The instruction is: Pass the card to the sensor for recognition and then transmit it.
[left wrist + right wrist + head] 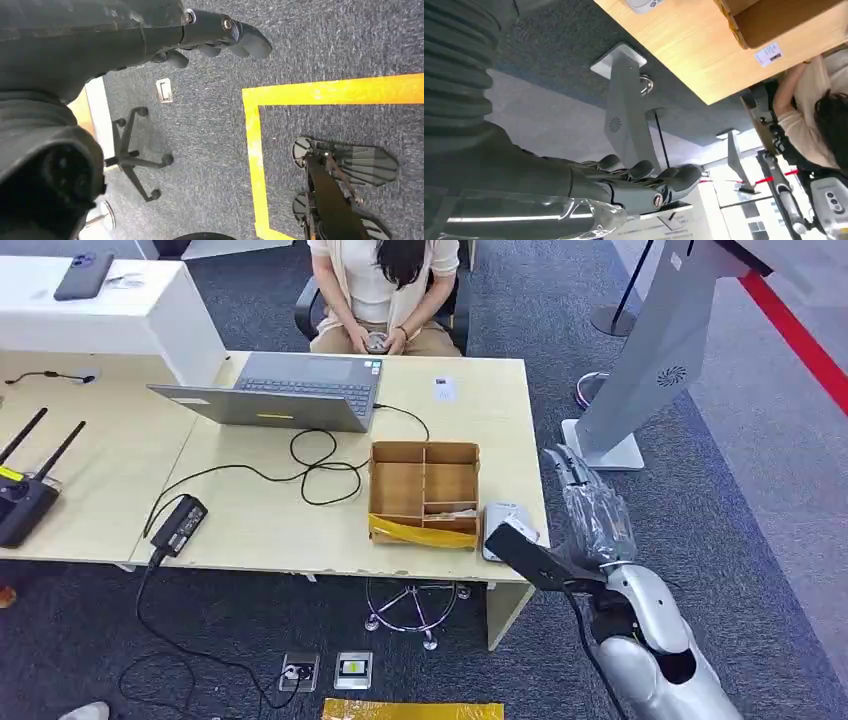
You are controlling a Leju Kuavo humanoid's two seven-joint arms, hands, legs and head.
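Note:
A small white card (445, 390) lies flat on the wooden desk (260, 520) near its far right corner, in front of a seated person; it is also in the right wrist view as the card (769, 52). A white sensor unit (505, 527) sits at the desk's near right corner, beside a cardboard divider box (425, 490); the sensor unit's (641, 4) edge shows from the right wrist. My right hand (572, 472) hovers off the desk's right edge, well short of the card, fingers (649, 181) stretched out and holding nothing. My left hand (220, 30) hangs over the carpet, fingers extended, holding nothing.
An open laptop (290, 390) with looped cable (320, 465) and power brick (180, 523) occupies the desk's middle. A router (25, 502) stands far left. A person (385, 290) sits behind the desk. A grey kiosk stand (650, 360) rises just right of my right hand.

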